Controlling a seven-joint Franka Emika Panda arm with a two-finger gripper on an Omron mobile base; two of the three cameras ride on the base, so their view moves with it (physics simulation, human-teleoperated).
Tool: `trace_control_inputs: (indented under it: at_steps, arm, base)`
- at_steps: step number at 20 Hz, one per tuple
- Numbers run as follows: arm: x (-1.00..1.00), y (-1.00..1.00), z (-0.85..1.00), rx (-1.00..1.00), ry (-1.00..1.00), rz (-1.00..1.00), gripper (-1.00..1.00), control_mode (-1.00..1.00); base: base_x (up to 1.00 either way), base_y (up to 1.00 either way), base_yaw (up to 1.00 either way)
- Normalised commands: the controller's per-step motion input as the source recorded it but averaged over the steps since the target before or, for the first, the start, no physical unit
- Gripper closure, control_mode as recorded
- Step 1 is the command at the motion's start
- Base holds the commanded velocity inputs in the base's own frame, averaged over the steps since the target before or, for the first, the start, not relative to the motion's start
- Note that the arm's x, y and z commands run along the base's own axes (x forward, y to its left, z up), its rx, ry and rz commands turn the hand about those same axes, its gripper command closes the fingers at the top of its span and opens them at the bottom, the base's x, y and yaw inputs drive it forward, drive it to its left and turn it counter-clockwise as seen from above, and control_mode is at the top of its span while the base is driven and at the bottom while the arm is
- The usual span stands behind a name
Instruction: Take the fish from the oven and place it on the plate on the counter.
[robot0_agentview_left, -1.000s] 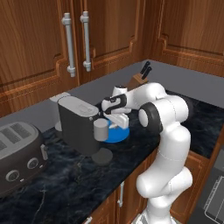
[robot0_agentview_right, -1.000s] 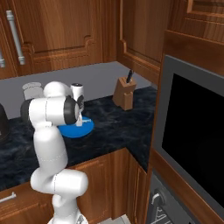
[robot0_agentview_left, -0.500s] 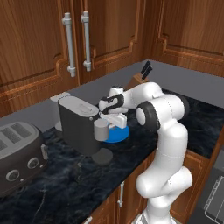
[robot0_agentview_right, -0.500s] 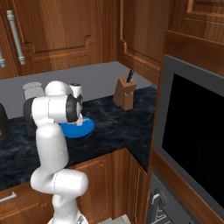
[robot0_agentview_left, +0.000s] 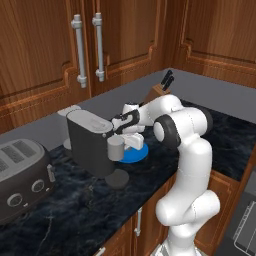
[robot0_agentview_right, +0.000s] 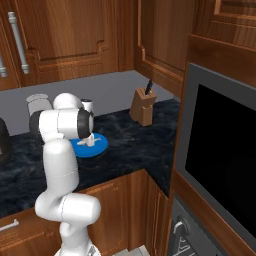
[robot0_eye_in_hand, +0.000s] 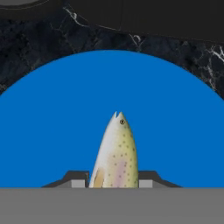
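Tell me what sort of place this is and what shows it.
A home kitchen, rendered rather than real. A glossy black stone counter runs over brown wooden cabinets, carrying a toaster, a coffee machine and a knife block. A built-in oven with dark glass stands at the right.

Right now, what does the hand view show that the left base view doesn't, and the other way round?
Hand view alone: the fish clamped between the fingertips, head out over the blue.

Left base view alone: the toaster, knife block, cabinet handles, and the arm bent over the gripper.

Both: the coffee machine and the plate on the black counter.
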Motion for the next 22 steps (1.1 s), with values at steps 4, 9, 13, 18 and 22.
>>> trace_control_inputs:
  at_steps: [4, 9, 13, 18, 22]
  arm:
    - [0.00, 0.00, 0.00, 0.00, 0.00, 0.00, -1.00, -1.00]
    - [0.00, -0.01, 0.00, 0.00, 0.00, 0.00, -1.00, -1.00]
    - [0.00, 0.00, 0.00, 0.00, 0.00, 0.00, -1.00, -1.00]
    - [-0.03, -0.08, 0.11, 0.00, -0.05, 0.00, -1.00, -1.00]
    - [-0.17, -0.26, 0.35, 0.03, -0.19, -0.01, -1.00, -1.00]
  base:
    - [0.00, 0.00, 0.00]
    - [0.00, 0.00, 0.00]
    - [0.00, 0.00, 0.00]
    - [0.00, 0.00, 0.00]
    - [0.00, 0.00, 0.00]
